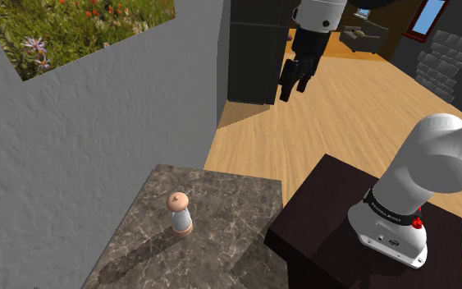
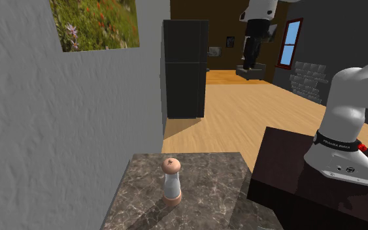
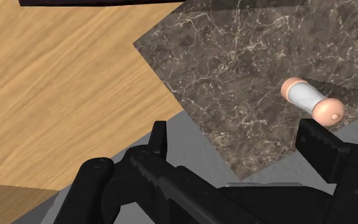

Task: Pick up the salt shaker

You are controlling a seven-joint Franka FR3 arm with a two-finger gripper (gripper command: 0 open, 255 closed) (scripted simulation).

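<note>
Wall: a grey, rough-plastered wall (image 1: pixel 73 148) takes up the shoulder view's left side, and the counter butts against it.
Floor: I see light wood planks (image 1: pixel 352 115) running back past the wall's end toward a further room.
Arm: the white arm (image 1: pixel 434 164) rises from its base at the shoulder view's lower right and leaves the frame. It comes back in at the top middle, pointing down.
Stand: a dark, nearly black box (image 1: pixel 319 222) carries the arm's base, and its near corner sits just beside the counter.
Counter: a brown-grey marble top (image 1: pixel 229 205) with pale veins lies between the wall and the stand.
Cabinet: a tall black unit (image 2: pixel 185 65) stands on the floor just past the wall's end.
Picture: a flower-meadow print (image 2: pixel 94 23) hangs high on the wall.
Gripper: my black gripper (image 1: pixel 294 89) hangs high in the air in front of the cabinet, well apart from the counter. From the wrist camera the gripper (image 3: pixel 234 130) looks down on the counter's corner. Its fingers (image 3: pixel 159 139) stand wide apart, gripping nothing.
Salt shaker: the salt shaker (image 1: pixel 180 213) stands upright on the counter, alone near the middle, closer to the wall than to the stand. It has a white body with a peach-coloured rounded cap and base (image 2: pixel 171 183). In the wrist view it (image 3: pixel 312 102) appears just past one fingertip, outside the gap between the two fingers.
</note>
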